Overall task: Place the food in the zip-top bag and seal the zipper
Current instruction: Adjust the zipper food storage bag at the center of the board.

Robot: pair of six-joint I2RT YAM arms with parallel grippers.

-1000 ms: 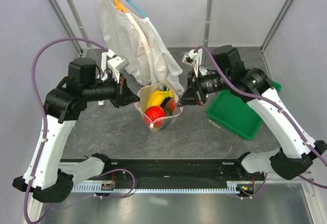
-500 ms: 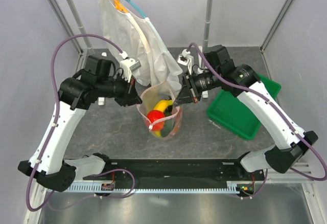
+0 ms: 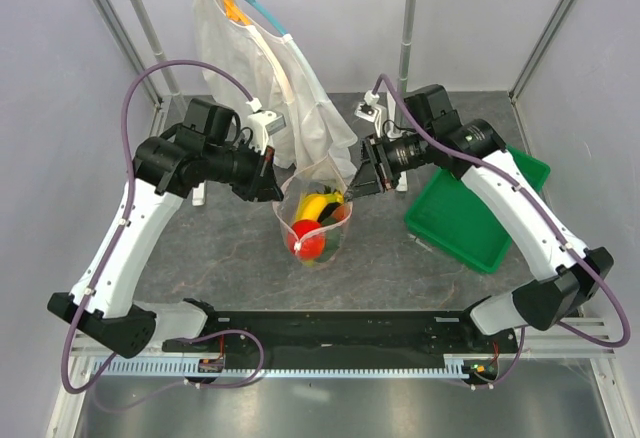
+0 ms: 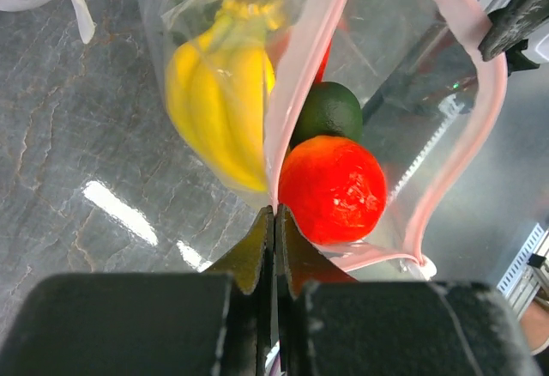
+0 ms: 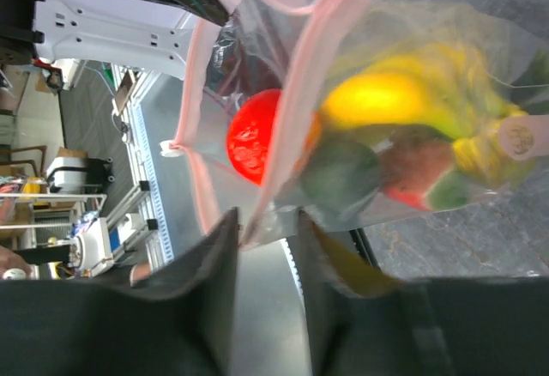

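Left gripper (image 3: 275,190): elbow high, reaching right, clamped tight on the left rim of the zip-top bag (image 3: 315,220).
Right gripper (image 3: 358,182): arm arched, reaching left, opening at the opposite rim.
Bag: hanging between both grippers, zipper (image 4: 480,136) gaping.
Food (image 3: 307,243): inside the bag; yellow bananas, a red piece and a dark green piece visible.
Surface: grey mottled table (image 3: 200,258), green tray (image 3: 470,228) at right.
Room: white garment (image 3: 270,78) hanging behind, pale walls.

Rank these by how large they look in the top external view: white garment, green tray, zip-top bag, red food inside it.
1. white garment
2. green tray
3. zip-top bag
4. red food
The tray is partly hidden, yet clearly looks larger than the bag.
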